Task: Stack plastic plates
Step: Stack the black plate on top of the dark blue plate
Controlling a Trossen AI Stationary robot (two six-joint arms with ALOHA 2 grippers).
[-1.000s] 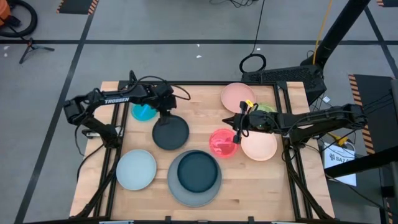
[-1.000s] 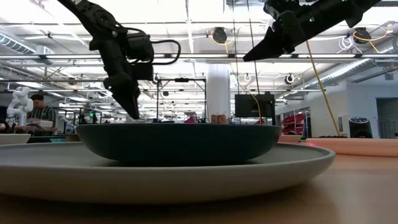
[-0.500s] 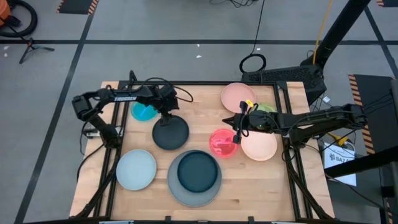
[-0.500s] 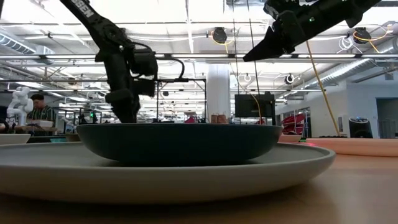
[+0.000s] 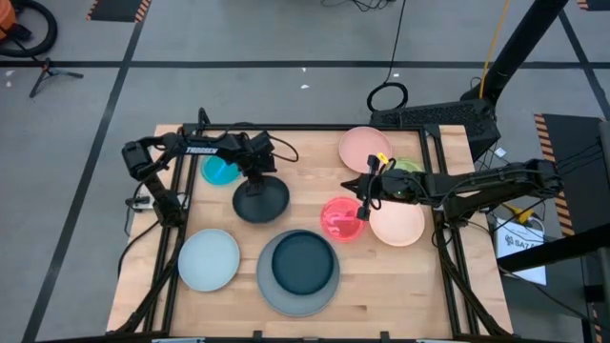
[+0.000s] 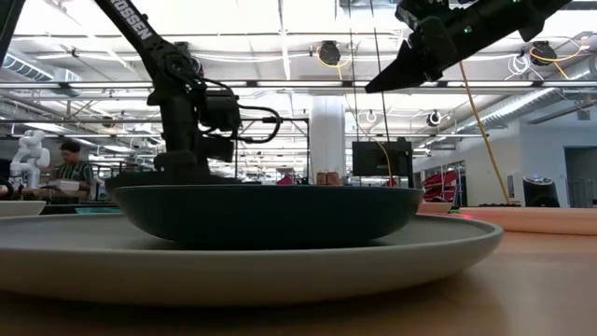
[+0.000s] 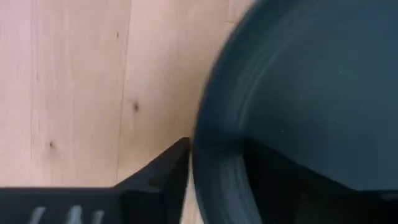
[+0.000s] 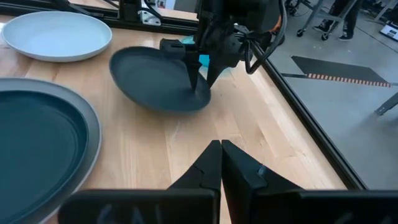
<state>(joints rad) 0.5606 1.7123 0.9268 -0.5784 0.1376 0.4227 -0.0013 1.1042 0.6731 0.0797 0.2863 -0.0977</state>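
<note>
My left gripper (image 5: 255, 178) is closing on the rim of a dark navy plate (image 5: 263, 202) at the table's middle left. A small teal plate (image 5: 220, 171) lies just left of it. My right gripper (image 5: 364, 198) hovers shut above the red-pink plate (image 5: 340, 219), touching nothing. A second navy plate (image 5: 303, 260) sits inside the large grey plate (image 5: 270, 291) at the near edge. The pale blue plate (image 5: 209, 259) lies left of that. Two peach plates (image 5: 363, 147) (image 5: 398, 225) and part of a green one (image 5: 410, 166) lie on the right. My left gripper straddles the navy plate's far rim (image 7: 208, 177), one finger (image 7: 163, 179) outside the rim and the other inside the bowl. The fingers come from above, pointing down (image 8: 198, 84). The plate looks tipped, its underside (image 8: 186, 104) on the wood near the fingers.
Black rails (image 5: 286, 127) frame the wooden table. Bare wood (image 5: 305, 181) lies between the plate at my left gripper and the red-pink plate. In the low view the grey and navy stack (image 6: 261, 219) fills the foreground. A person (image 6: 67, 173) sits far off in the room.
My left gripper has come down onto the navy plate's far rim, its arm swinging a little toward the table's right. The plate has shifted slightly, and part of its rim now shows raised in the low view. My right gripper has kept still.
</note>
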